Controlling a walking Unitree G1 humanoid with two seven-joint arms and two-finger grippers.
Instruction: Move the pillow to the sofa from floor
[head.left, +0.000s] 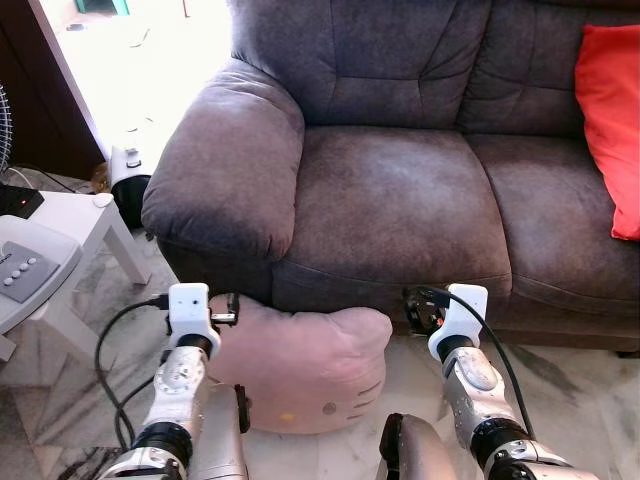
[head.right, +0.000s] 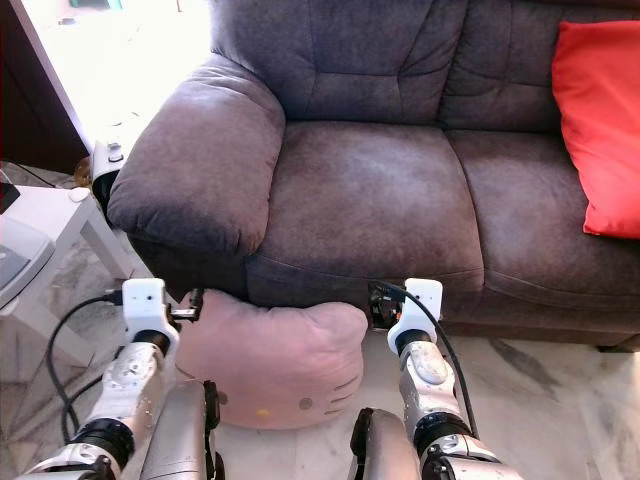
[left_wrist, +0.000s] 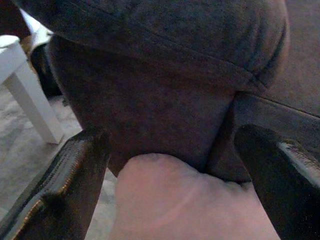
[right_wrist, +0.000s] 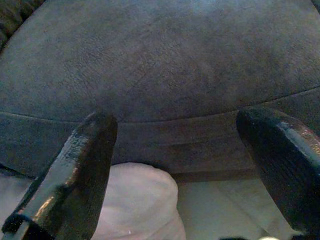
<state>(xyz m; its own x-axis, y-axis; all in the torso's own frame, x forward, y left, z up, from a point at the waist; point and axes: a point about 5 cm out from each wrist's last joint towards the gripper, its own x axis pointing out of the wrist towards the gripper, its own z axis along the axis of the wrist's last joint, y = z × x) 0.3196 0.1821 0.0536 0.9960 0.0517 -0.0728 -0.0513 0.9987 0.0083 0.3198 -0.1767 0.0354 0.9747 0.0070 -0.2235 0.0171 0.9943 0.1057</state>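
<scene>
Both arms reach forward low over the marble floor (head.left: 560, 390), and between them sits the pink pillow (head.left: 300, 370), down on the floor and pressed against the front of the grey sofa (head.left: 390, 190) below the armrest. Left gripper (left_wrist: 175, 165) hovers over the pillow's left end, fingers (left_wrist: 75, 175) spread wide, gripping nothing. Right gripper (right_wrist: 185, 165) is just off the pillow's right edge, also wide open and empty, facing the seat front. Red cushion (head.left: 610, 120) rests on the sofa's right side; white side table (head.left: 60, 250) stands left.
</scene>
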